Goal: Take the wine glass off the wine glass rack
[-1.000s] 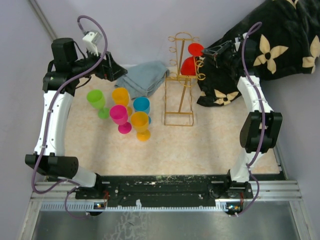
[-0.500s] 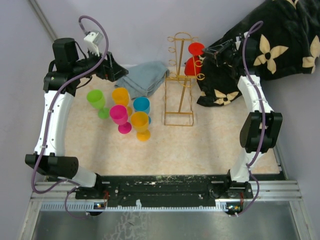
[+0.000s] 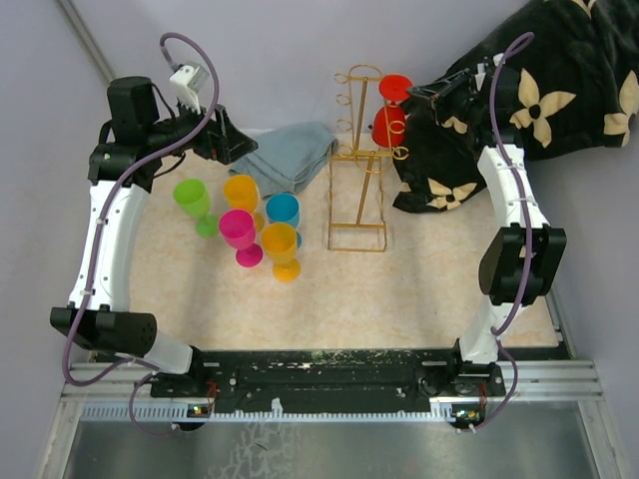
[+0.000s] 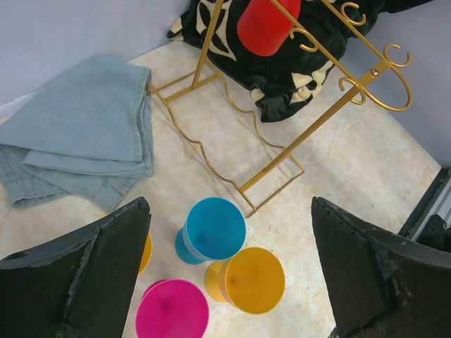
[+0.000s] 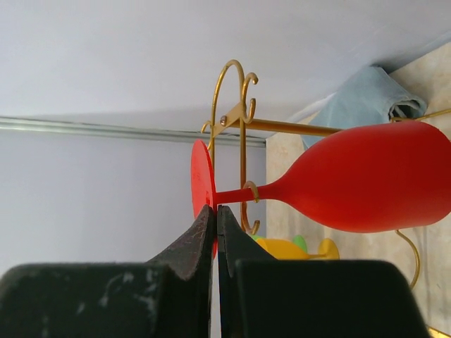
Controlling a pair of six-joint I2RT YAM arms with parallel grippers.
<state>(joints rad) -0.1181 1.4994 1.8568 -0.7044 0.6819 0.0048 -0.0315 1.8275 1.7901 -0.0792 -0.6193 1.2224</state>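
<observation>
The red wine glass (image 3: 387, 125) hangs on the right side of the gold wire wine glass rack (image 3: 359, 160), its stem through a hook and its round foot at the top. My right gripper (image 3: 411, 93) reaches in from the right and is shut on the rim of that foot. In the right wrist view the fingertips (image 5: 215, 210) pinch the foot's edge, the wine glass (image 5: 366, 179) stretches to the right, and the rack (image 5: 242, 148) stands behind it. My left gripper (image 3: 235, 145) hovers open at the back left, over the cloth. It sees the wine glass (image 4: 266, 24) and the rack (image 4: 310, 132).
Several plastic goblets stand left of the rack: green (image 3: 190, 195), orange (image 3: 241, 190), blue (image 3: 283, 210), pink (image 3: 238, 229), yellow (image 3: 280, 242). A folded blue-grey cloth (image 3: 285, 155) lies behind them. A black floral blanket (image 3: 539, 80) is heaped at the back right, under the right arm.
My right gripper has closed on the glass's foot and lifted it slightly up and back; the bowl shifted with it. The left arm has barely moved.
</observation>
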